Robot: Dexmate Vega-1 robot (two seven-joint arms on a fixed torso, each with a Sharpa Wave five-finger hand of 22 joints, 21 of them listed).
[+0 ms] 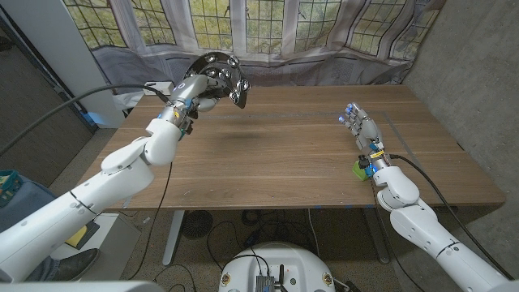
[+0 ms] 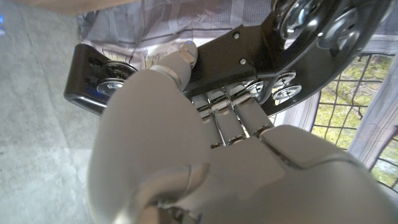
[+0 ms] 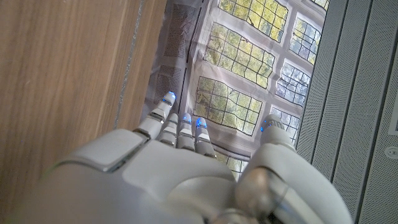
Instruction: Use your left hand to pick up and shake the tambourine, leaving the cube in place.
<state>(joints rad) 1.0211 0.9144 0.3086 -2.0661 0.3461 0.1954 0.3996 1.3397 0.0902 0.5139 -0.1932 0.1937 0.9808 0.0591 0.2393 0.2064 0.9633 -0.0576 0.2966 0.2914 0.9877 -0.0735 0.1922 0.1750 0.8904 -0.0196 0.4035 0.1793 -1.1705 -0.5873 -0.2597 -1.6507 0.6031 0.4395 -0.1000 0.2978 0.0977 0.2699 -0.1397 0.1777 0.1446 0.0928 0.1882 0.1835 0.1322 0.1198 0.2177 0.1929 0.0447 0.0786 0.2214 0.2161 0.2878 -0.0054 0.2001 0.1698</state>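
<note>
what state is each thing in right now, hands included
tambourine: held up off the table in the left hand
left hand: fingers closed on the tambourine's black frame
right hand: holds nothing, fingers apart, over the table's right side
green cube: on the table beside the right wrist, untouched

Left hand raised, fingers curled closed, right hand raised, fingers apart

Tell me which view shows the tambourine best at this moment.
The head view: the whole tambourine shows lifted above the table, held by the left hand. The left wrist view gives only a close-up of its black frame and some jingles past the fingers. The right wrist view looks toward the window.
</note>
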